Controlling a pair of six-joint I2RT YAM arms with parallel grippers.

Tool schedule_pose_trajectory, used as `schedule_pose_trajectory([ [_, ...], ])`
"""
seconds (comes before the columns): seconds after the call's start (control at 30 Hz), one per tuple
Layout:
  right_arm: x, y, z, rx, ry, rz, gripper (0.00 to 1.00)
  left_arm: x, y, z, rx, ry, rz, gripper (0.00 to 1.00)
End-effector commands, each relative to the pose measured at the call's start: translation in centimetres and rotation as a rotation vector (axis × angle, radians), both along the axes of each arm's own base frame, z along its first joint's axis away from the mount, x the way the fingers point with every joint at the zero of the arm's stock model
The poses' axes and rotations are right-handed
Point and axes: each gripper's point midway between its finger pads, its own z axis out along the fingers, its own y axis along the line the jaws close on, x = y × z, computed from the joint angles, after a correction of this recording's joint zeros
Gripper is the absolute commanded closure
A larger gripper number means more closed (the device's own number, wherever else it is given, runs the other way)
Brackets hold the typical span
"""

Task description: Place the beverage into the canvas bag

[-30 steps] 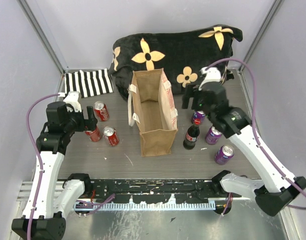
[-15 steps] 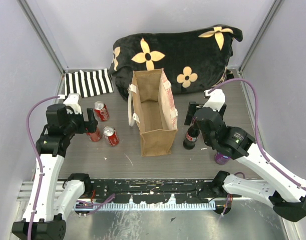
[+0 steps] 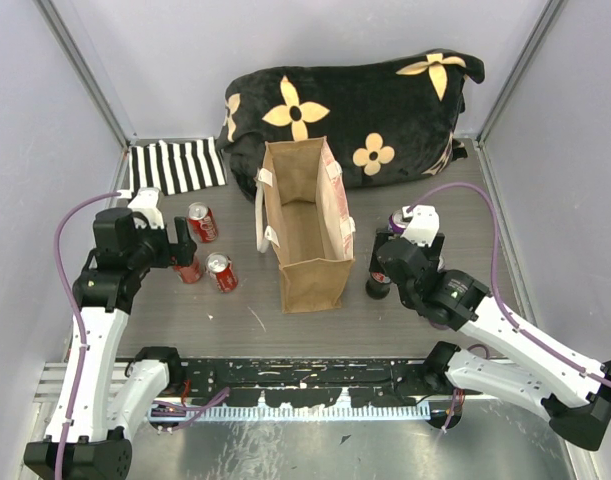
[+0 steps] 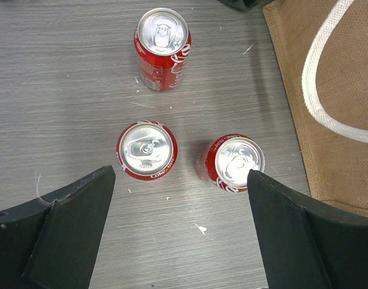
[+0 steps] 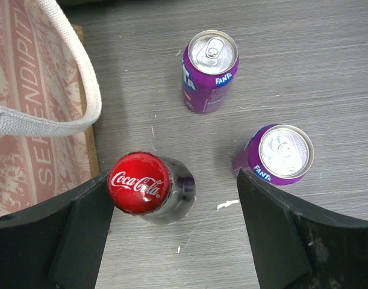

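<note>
The tan canvas bag (image 3: 305,225) stands open and upright mid-table; its printed side panel (image 5: 27,120) and tan face (image 4: 328,90) show in the wrist views. A Coca-Cola bottle (image 5: 138,182) with a red cap stands right of the bag, partly hidden in the top view (image 3: 377,288). My right gripper (image 5: 174,198) is open and hovers over the bottle (image 3: 383,262), the cap close to its left finger. My left gripper (image 4: 180,205) is open and empty (image 3: 185,255) above two red Coke cans (image 4: 147,150) (image 4: 235,162).
A third red can (image 4: 162,48) stands farther back. Two purple Fanta cans (image 5: 211,69) (image 5: 280,153) stand right of the bottle. A black flowered cushion (image 3: 345,110) lies behind the bag and a striped cloth (image 3: 175,165) at back left.
My right arm has swung from near the cushion toward the front and now hangs over the Coke bottle. The left gripper has barely moved.
</note>
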Motion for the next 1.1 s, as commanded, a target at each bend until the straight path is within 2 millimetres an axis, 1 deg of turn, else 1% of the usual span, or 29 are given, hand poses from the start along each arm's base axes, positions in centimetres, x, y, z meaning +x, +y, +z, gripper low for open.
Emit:
schedule_pose_trajectory([
  [0.0, 0.8, 0.6, 1.2, 0.1, -0.084, -0.031, 0.15, -0.3, -0.3, -0.6, -0.014, 0.013, -0.008, 0.02],
  [0.17, 1.1, 1.0, 0.2, 0.098, -0.097, -0.021, 0.16, -0.3, -0.3, -0.6, -0.02, 0.014, -0.004, 0.02],
  [0.33, 1.2, 0.8, -0.4, 0.093, -0.108, -0.03, 0.19, -0.5, -0.3, -0.9, -0.017, 0.021, -0.004, 0.02],
  [0.53, 1.4, 0.3, -0.3, 0.099, -0.179, -0.029, 0.22, -0.7, -0.3, -1.2, -0.018, 0.029, -0.005, 0.02],
  [0.77, 1.5, 0.6, -1.5, 0.081, -0.152, -0.017, 0.23, -0.6, -0.4, -1.1, -0.02, 0.028, -0.008, 0.02],
  [0.87, 1.6, 0.9, -1.7, 0.084, -0.157, -0.01, 0.24, -0.7, -0.4, -1.2, -0.02, 0.032, -0.009, 0.02],
  [0.97, 1.7, 1.1, -2.1, 0.084, -0.155, 0.0, 0.29, -0.9, -0.4, -1.3, -0.02, 0.033, -0.009, 0.02],
  [1.03, 1.8, 1.2, -2.3, 0.082, -0.151, 0.005, 0.37, -0.9, -0.4, -1.2, -0.019, 0.032, -0.01, 0.02],
  [1.07, 1.8, 1.3, -2.4, 0.084, -0.15, 0.008, 0.45, -0.9, -0.4, -1.2, -0.02, 0.032, -0.011, 0.02],
])
